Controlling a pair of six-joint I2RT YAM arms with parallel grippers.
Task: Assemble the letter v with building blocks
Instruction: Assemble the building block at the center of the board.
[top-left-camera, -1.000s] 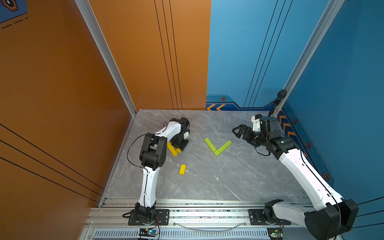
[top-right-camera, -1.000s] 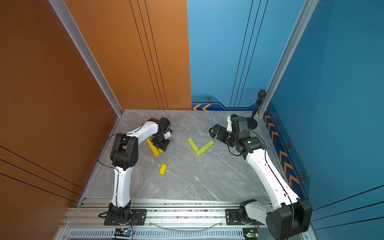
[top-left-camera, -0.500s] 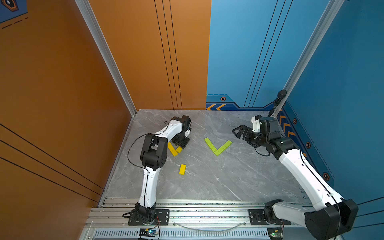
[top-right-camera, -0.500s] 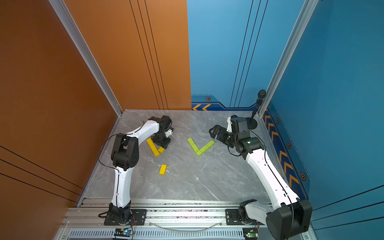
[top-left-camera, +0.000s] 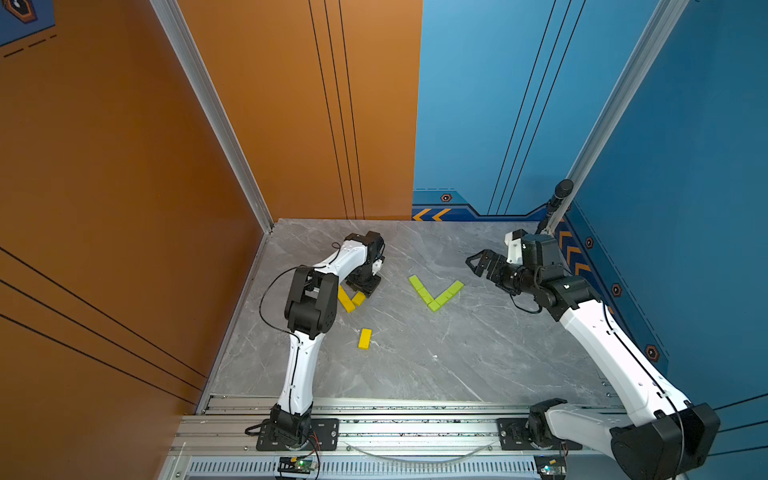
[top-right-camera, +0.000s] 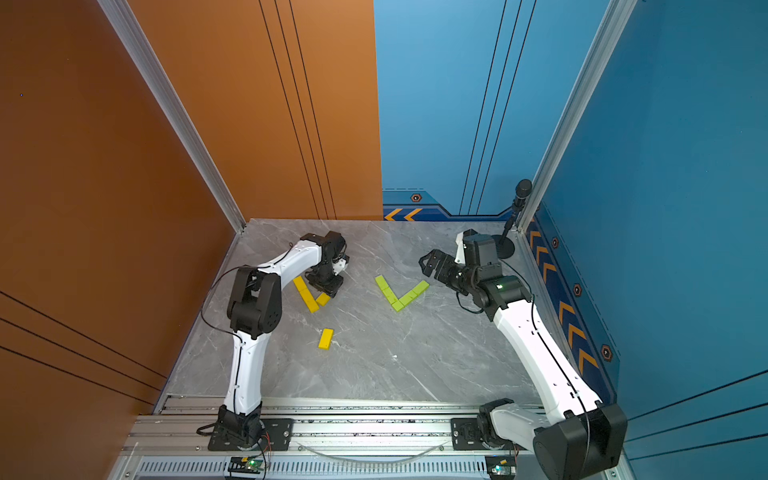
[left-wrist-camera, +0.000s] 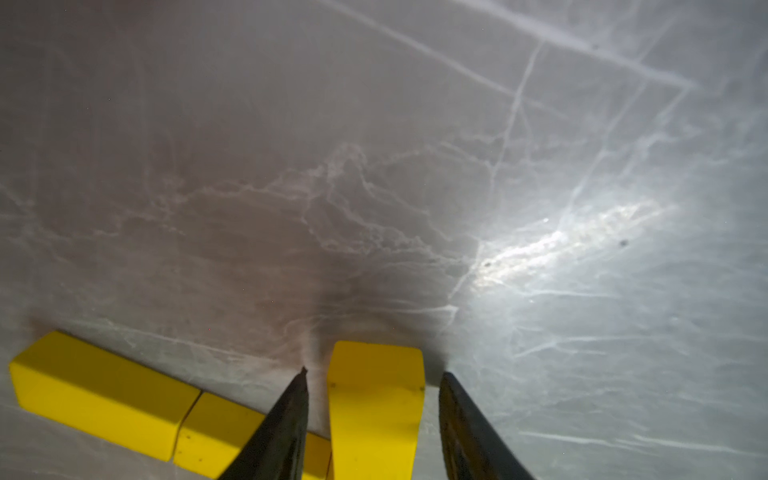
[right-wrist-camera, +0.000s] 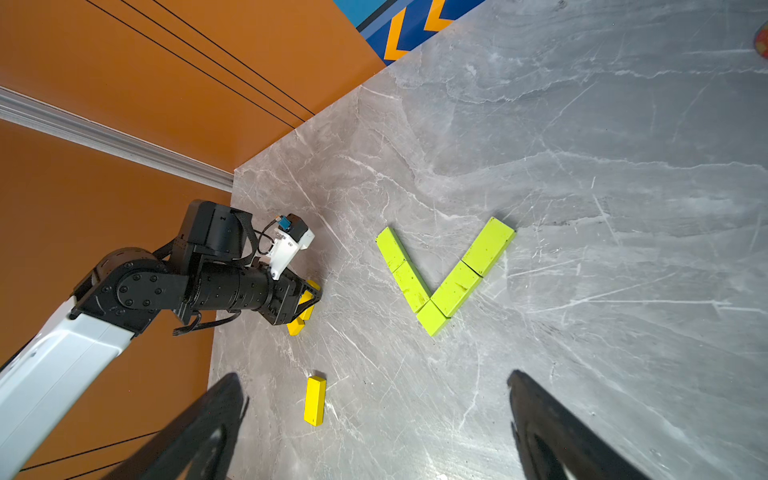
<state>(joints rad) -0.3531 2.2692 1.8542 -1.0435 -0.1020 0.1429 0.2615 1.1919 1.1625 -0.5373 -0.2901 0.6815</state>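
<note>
Several lime-green building blocks (top-left-camera: 434, 295) (top-right-camera: 399, 297) (right-wrist-camera: 436, 291) lie joined as a V at the table's middle. On the left, yellow blocks (top-left-camera: 345, 300) (top-right-camera: 305, 293) (left-wrist-camera: 99, 395) form a slanted row. A short yellow block (left-wrist-camera: 376, 399) (top-right-camera: 323, 298) angles off the row's near end. My left gripper (top-left-camera: 365, 286) (top-right-camera: 328, 286) (left-wrist-camera: 372, 372) points down over that block, open, with a gap on each side. A lone yellow brick (top-left-camera: 365, 338) (top-right-camera: 326, 338) (right-wrist-camera: 314, 400) lies nearer the front. My right gripper (top-left-camera: 478, 266) (top-right-camera: 430, 266) (right-wrist-camera: 376, 376) hovers open and empty to the right of the green V.
The orange wall (top-left-camera: 124, 208) stands close on the left of the yellow blocks. A black microphone stand (top-right-camera: 505, 249) sits in the back right corner by the blue wall. A metal rail (top-left-camera: 395, 419) carrying both arm bases runs along the front edge.
The left gripper has shifted slightly over the yellow blocks. The blocks and the right arm look unchanged.
</note>
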